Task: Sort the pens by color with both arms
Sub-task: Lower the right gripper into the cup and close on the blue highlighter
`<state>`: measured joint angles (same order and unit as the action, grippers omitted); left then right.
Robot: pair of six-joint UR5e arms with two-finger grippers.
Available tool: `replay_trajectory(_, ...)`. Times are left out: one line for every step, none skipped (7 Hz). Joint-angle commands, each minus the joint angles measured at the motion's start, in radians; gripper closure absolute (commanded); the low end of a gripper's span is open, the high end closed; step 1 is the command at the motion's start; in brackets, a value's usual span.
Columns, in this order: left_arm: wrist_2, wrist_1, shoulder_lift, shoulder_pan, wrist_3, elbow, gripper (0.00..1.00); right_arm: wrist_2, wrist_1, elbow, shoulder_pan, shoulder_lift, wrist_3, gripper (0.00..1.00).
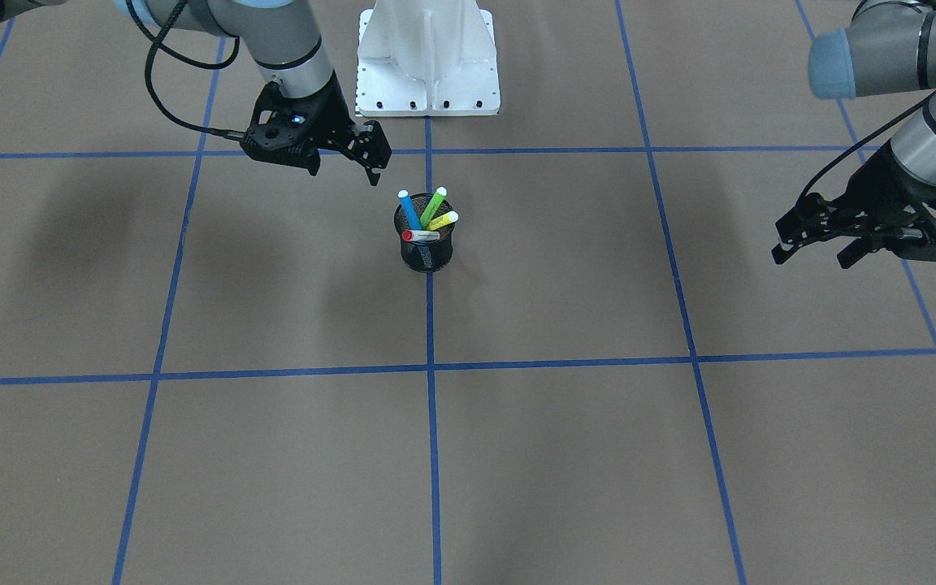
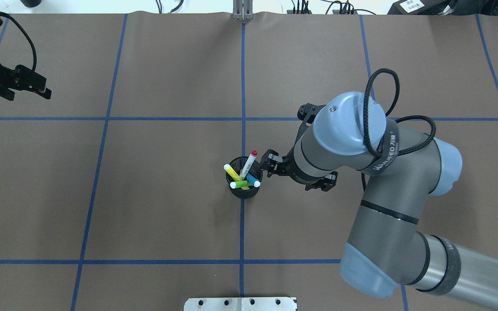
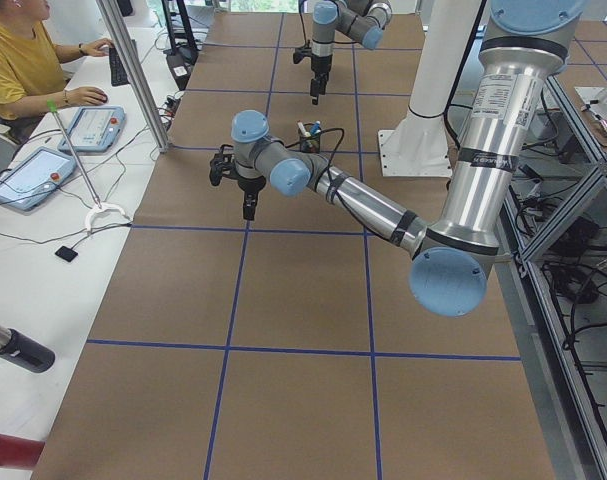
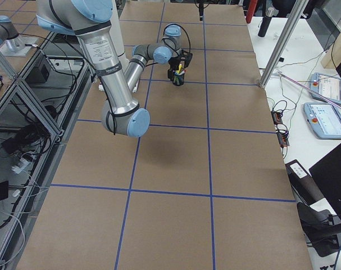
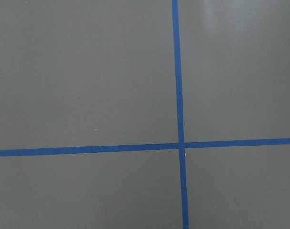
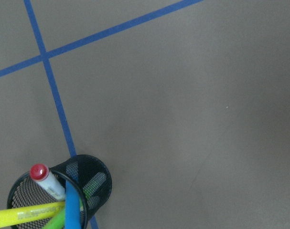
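Observation:
A black mesh pen cup (image 1: 427, 252) stands at the table's middle on a blue tape line. It holds a blue pen (image 1: 409, 210), a green pen (image 1: 434, 205), a yellow pen (image 1: 441, 221) and a red-capped white pen (image 1: 419, 236). The cup also shows in the overhead view (image 2: 244, 192) and the right wrist view (image 6: 94, 179). My right gripper (image 1: 344, 166) hovers open and empty just beside the cup, toward the robot's right. My left gripper (image 2: 28, 93) is open and empty, far off at the table's left side. The left wrist view shows only bare table.
The white pedestal base (image 1: 427, 65) stands at the table's robot-side edge. Blue tape lines (image 5: 179, 95) divide the brown table into squares. An operator in yellow (image 3: 18, 60) sits at a side desk with tablets (image 3: 88, 125).

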<state>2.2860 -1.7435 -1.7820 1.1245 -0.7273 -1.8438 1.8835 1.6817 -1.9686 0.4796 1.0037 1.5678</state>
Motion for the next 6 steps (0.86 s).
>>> replay_trajectory(0.0,-0.001,0.0,-0.003,0.0,0.0,0.0,-0.047,-0.002,0.037,-0.044,-0.049,0.014,0.29)
replay_trajectory(0.001,-0.001,0.0,-0.003,0.0,0.0,0.0,-0.047,-0.002,0.049,-0.045,-0.065,0.008,0.29)
replay_trajectory(0.0,-0.001,0.0,-0.005,0.0,0.0,0.0,-0.047,-0.004,0.072,-0.047,-0.083,0.0,0.29)
replay_trajectory(0.001,-0.001,0.0,-0.005,0.0,0.0,0.0,-0.052,-0.014,0.088,-0.047,-0.089,-0.006,0.3)
replay_trajectory(0.0,-0.001,0.0,-0.005,0.0,0.0,0.0,-0.052,-0.133,0.138,-0.047,-0.088,0.0,0.32)
replay_trajectory(0.0,-0.001,0.001,-0.005,0.0,0.0,0.0,-0.052,-0.19,0.178,-0.047,-0.083,-0.002,0.34)
